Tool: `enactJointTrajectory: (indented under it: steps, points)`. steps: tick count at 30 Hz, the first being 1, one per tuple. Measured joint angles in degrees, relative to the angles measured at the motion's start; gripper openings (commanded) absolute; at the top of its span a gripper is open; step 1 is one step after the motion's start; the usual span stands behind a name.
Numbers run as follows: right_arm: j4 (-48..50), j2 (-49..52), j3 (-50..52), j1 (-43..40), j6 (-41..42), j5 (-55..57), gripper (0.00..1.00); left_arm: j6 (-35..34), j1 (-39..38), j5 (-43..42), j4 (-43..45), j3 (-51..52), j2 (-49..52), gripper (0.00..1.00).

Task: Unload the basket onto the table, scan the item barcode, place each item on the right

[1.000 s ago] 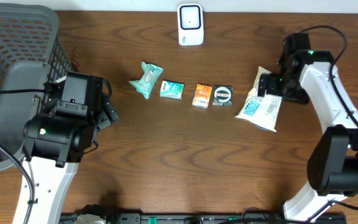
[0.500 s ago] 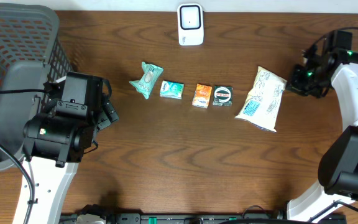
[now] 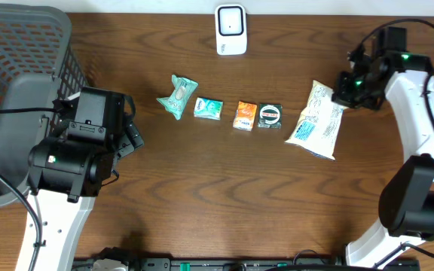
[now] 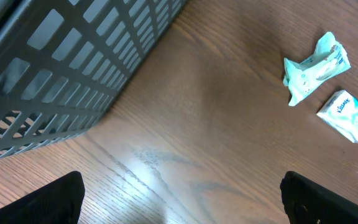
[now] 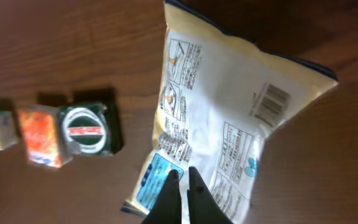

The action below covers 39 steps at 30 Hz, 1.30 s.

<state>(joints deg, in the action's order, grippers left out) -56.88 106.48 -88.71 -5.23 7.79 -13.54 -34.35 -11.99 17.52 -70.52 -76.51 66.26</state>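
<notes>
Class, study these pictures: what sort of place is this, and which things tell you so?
Probably a mock shop checkout on a wooden table: a white scanner-like device, a row of small packaged goods including a barcoded snack bag, and a grey basket.

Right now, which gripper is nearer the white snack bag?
Right. The right gripper sits shut at the bag's top right edge; the left gripper is far across the table, open, beside the basket.
</notes>
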Motion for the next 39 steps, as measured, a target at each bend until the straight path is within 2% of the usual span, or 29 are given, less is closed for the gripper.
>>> enactJointTrajectory:
  steps: [10, 14, 20, 26, 29, 32, 35, 36, 39]
  points:
    - [17.7, -0.46, 22.4, 2.64, 7.85, 13.2, 0.01, 0.0, 0.0, 0.0, 0.02, 0.0, 0.0, 1.0]
    - [18.36, -1.62, 23.96, 2.69, 8.66, 13.77, 0.01, 0.0, 0.0, 0.0, 0.02, 0.0, 0.0, 1.0]
    - [7.08, -1.44, 18.69, 2.69, 9.03, 10.19, 0.01, 0.0, 0.0, 0.0, -0.04, 0.0, 0.0, 1.0]
    - [-9.22, -1.88, 4.48, 3.39, 5.7, 2.95, 0.01, 0.0, 0.0, 0.0, 0.02, 0.0, 0.0, 1.0]
    - [-11.85, -1.92, 5.22, 5.16, 4.57, 3.87, 0.01, 0.0, 0.0, 0.0, 0.04, 0.0, 0.0, 1.0]
    - [-7.63, -1.92, 9.79, 7.48, 4.74, 4.59, 0.01, 0.0, 0.0, 0.02, 0.02, 0.0, 0.0, 1.0]
    - [0.57, -1.95, 16.06, 9.4, 6.38, 5.05, 0.02, 0.0, 0.0, 0.0, -0.02, 0.0, 0.0, 1.0]
    - [6.34, -1.92, 20.35, 10.43, 8.0, 5.35, 0.01, 0.0, 0.0, 0.02, 0.07, 0.0, 0.0, 1.0]
    - [11.21, -2.23, 25.09, 12.22, 9.9, 3.8, 0.01, 0.0, 0.0, 0.02, 0.0, 0.0, 0.0, 1.0]
